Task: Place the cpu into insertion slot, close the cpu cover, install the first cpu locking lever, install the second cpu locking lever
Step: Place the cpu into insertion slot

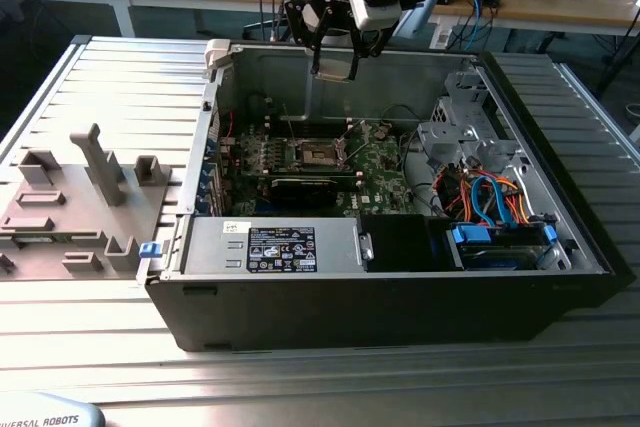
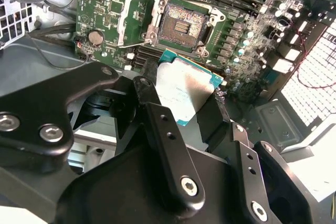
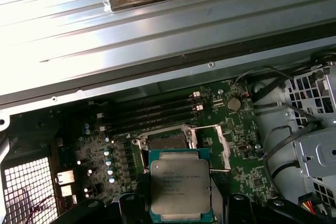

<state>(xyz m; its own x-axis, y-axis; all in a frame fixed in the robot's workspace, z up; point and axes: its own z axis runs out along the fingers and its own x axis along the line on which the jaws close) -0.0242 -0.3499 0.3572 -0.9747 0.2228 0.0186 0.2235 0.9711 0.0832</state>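
Hovering high above the open computer case (image 1: 400,297), with the green motherboard (image 1: 385,172) lying flat on its floor and the long memory slots (image 3: 152,113) running across it. Holding with the gripper (image 1: 335,65), clamped on two opposite edges of the cpu (image 2: 181,77), metal top turned toward the wrist cameras, well apart from the board below. Judged to be in the first step: carrying the chip toward the socket. Cpu cover (image 2: 123,22) swung open to the side, just beside the insertion slot (image 2: 181,24), seen bare and dark in the second wrist view, so apparently nothing to block the way down. To do this step well, first bring the chip squarely over the socket, not over the memory slots near it. Match the rotation of the chip to the square rim before descending; probably check also the corner mark and the edge notches, too small to tell here. Lower straight and slowly, with the chip level, never tilted. Do not press; let it settle by its own weight, for fear of bending the fine contacts inside. Release only once seated flat within the rim, and avoid touching the opened cover on the way down.
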